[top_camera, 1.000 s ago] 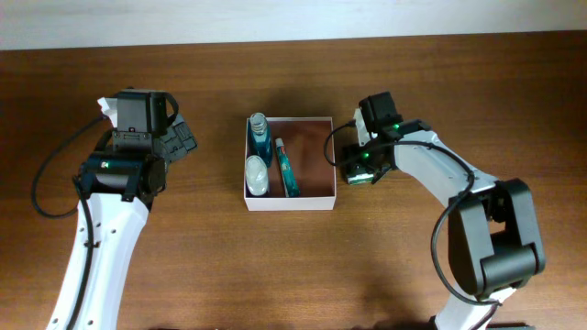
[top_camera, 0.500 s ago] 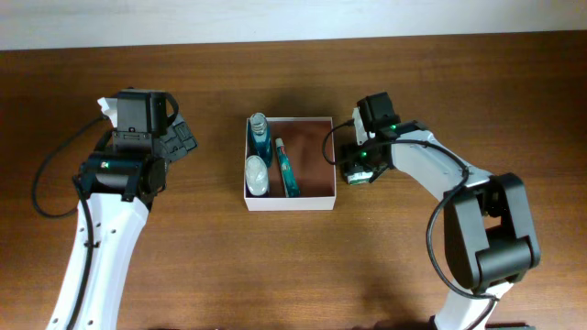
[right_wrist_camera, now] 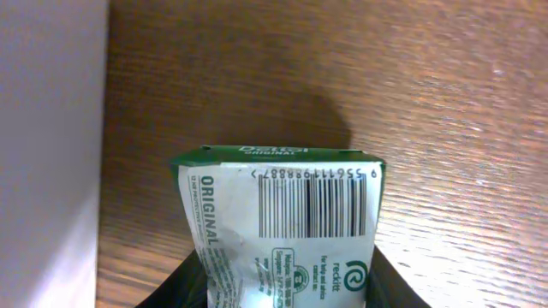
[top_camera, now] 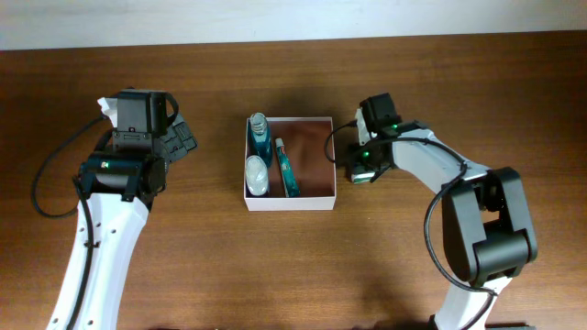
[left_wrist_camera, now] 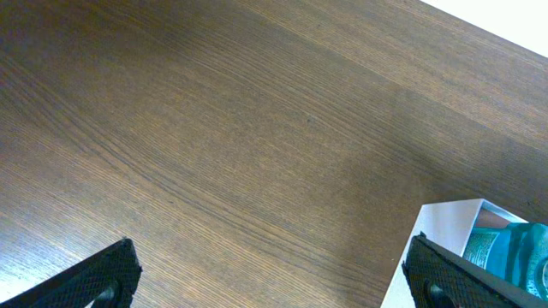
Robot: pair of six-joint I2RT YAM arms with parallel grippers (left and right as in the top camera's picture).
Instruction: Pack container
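Note:
The container (top_camera: 312, 195) is a small square white-walled box with a reddish-brown inside at the table's middle. In it lie a teal bottle (top_camera: 260, 137), a white-capped bottle (top_camera: 257, 176) and a slim teal tube (top_camera: 286, 168). My right gripper (top_camera: 359, 168) is shut on a green and white packet (right_wrist_camera: 282, 222) with a barcode, just right of the container's white wall (right_wrist_camera: 47, 154). My left gripper (top_camera: 179, 137) is open and empty, left of the container; the container's corner (left_wrist_camera: 454, 224) and the teal bottle (left_wrist_camera: 514, 248) show at its view's right edge.
A black cable (top_camera: 55, 174) loops off the left arm. The table's far edge meets a white wall (top_camera: 293, 18) at the back.
My right gripper with the packet has shifted slightly, staying beside the container's right wall. The left arm has not moved.

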